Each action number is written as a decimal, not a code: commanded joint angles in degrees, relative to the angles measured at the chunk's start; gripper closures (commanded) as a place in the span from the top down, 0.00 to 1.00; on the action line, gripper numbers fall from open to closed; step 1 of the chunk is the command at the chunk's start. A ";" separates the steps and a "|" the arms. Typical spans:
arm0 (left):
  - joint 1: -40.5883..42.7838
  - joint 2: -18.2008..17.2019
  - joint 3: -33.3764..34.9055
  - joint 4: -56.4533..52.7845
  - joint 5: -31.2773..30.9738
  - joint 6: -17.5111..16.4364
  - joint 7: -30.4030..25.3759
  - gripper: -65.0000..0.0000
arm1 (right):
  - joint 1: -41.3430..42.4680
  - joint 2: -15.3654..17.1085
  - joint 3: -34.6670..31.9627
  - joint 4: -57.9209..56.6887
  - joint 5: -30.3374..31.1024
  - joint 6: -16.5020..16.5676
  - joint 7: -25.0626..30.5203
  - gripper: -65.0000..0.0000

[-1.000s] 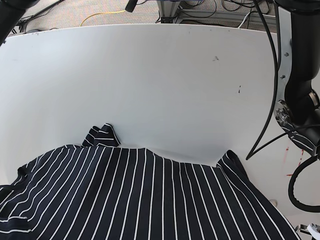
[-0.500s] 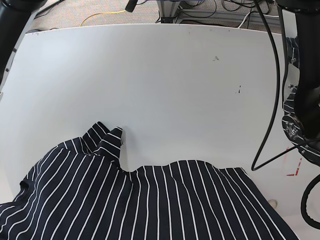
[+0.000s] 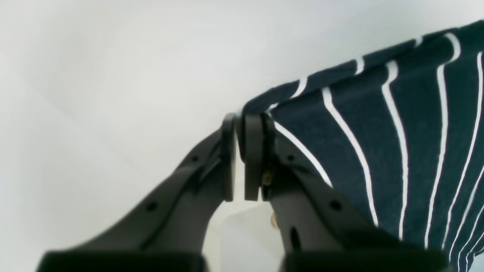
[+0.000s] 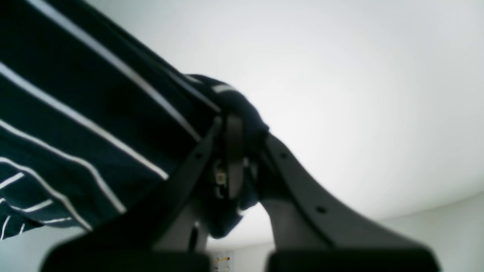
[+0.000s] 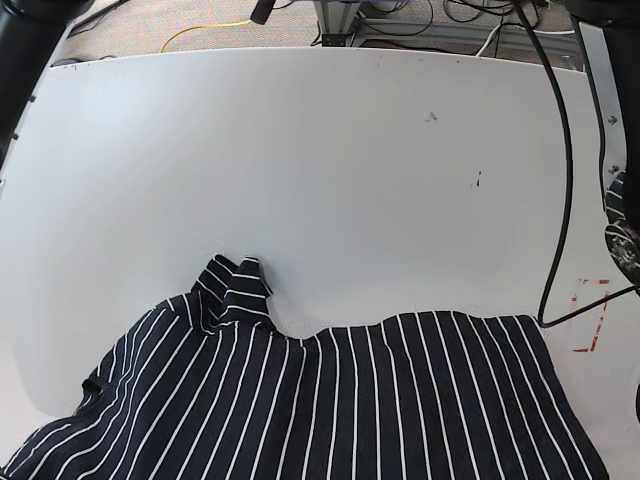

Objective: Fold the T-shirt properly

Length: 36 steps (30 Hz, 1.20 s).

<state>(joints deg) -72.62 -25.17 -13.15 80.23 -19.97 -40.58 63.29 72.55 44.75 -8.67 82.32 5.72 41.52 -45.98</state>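
Both grippers, left [image 3: 240,124] and right [image 4: 236,130], pinch shirt [image 5: 330,405] edges; the shirt is held up above the desk's [image 5: 320,170] near edge. Risk: thin pinch slips, hem drops, fold skews.

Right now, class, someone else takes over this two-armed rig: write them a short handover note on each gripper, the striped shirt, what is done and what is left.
Left gripper: shut on an edge of the dark navy fabric T-shirt with thin white stripes.
Right gripper: shut on a bunched bit of the T-shirt.
T-shirt: held up over the near part of the white table, one part bunched up at its far edge.
Done: both grips taken.
Left: no neat fold shows yet; the folding itself seems still to do.
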 commanded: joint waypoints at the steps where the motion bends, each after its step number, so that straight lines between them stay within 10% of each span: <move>1: -2.38 -1.34 -0.26 0.61 1.11 0.58 -1.35 0.03 | 2.25 2.59 1.15 0.18 -2.33 -1.52 -0.66 0.00; 18: 4.18 0.51 0.00 9.31 1.11 0.58 -1.09 0.03 | -4.20 2.15 14.69 4.75 -2.33 -1.52 -4.53 0.00; 36: 5.15 0.42 -0.44 9.40 1.20 0.58 -1.18 0.03 | 2.04 -6.38 3.79 4.93 -2.95 -1.52 -4.62 0.00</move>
<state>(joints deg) -65.87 -24.12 -13.39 89.19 -18.31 -40.36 63.51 71.48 39.11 -4.16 86.32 2.13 40.53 -52.95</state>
